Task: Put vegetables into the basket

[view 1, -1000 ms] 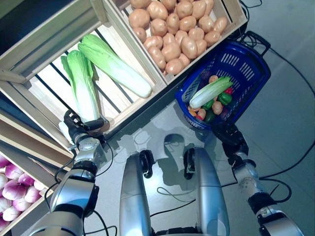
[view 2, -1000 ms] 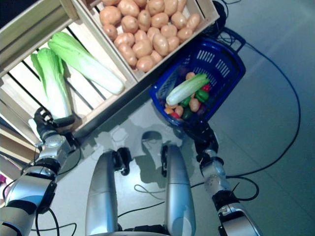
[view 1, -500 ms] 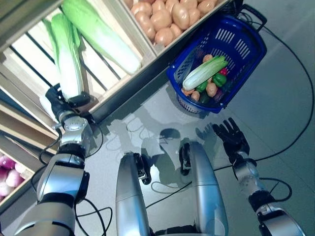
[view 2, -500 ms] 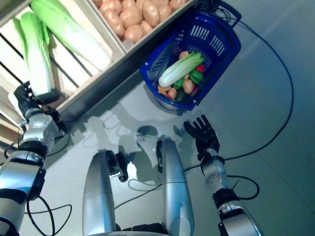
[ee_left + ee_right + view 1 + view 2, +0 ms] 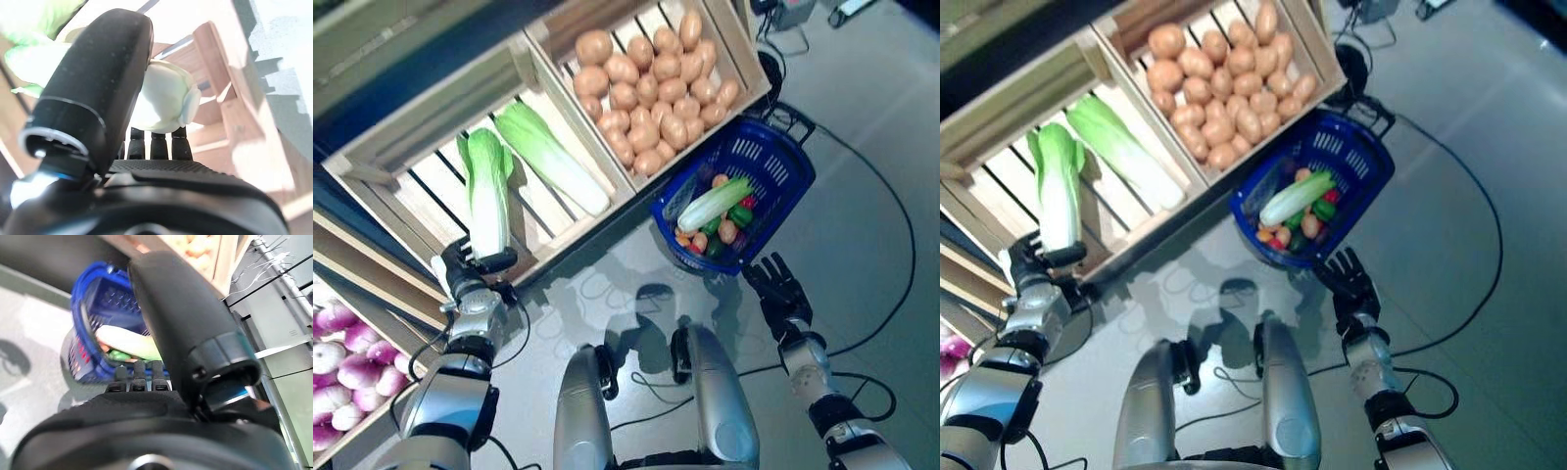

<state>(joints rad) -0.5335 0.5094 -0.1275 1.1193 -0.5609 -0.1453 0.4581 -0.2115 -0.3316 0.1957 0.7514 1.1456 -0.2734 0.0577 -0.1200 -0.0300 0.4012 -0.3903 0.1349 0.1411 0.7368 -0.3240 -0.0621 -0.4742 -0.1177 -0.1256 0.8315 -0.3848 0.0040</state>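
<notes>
Cabbage (image 5: 487, 201) still in left robot hand (image 5: 465, 275)

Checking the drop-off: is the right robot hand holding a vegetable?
No: the right robot hand is spread open and empty on the floor side of the blue plastic basket.

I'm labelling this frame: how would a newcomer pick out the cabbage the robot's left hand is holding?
Find the slatted wooden crate beside the potato crate. Two napa cabbages lie in it. The held cabbage is the upright-looking one nearer the left hand, which grips its white base; the other cabbage lies diagonally, untouched.
</notes>
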